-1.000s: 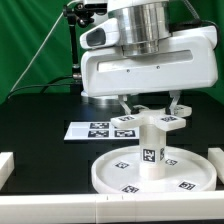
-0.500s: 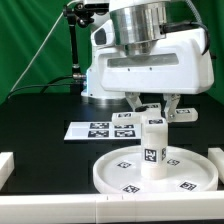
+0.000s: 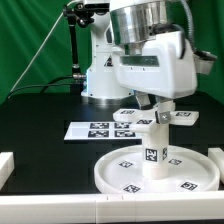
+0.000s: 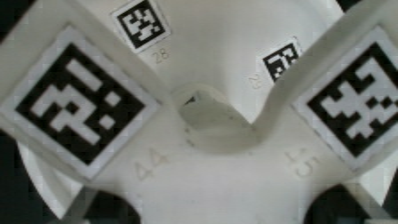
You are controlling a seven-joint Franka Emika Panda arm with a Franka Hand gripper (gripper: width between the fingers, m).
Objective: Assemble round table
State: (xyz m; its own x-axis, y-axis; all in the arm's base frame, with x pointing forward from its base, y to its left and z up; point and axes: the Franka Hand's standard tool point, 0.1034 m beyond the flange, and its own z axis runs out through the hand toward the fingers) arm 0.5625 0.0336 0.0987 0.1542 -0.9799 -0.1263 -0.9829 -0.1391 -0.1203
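The large rimmed round disc (image 3: 118,172) lies flat on the black table. The short thick cylinder leg (image 3: 153,150) stands upright at its centre, with a tag on its side. My gripper (image 3: 160,106) is shut on the cross-shaped foot (image 3: 182,116) and holds it level on or just above the leg's top. In the wrist view the foot (image 4: 196,120) fills the picture with its tagged arms. My gripper (image 4: 217,207) is at the edge there, and its dark fingertips (image 4: 98,205) show on both sides of the foot.
The marker board (image 3: 97,129) lies flat behind the disc toward the exterior view's left. White rails border the table at the front (image 3: 110,210), left (image 3: 5,165) and right (image 3: 215,155). A black stand (image 3: 75,50) rises at the back.
The hand has turned about its vertical axis, turning the foot with it over the leg. Disc and leg have shifted slightly toward the exterior view's right.
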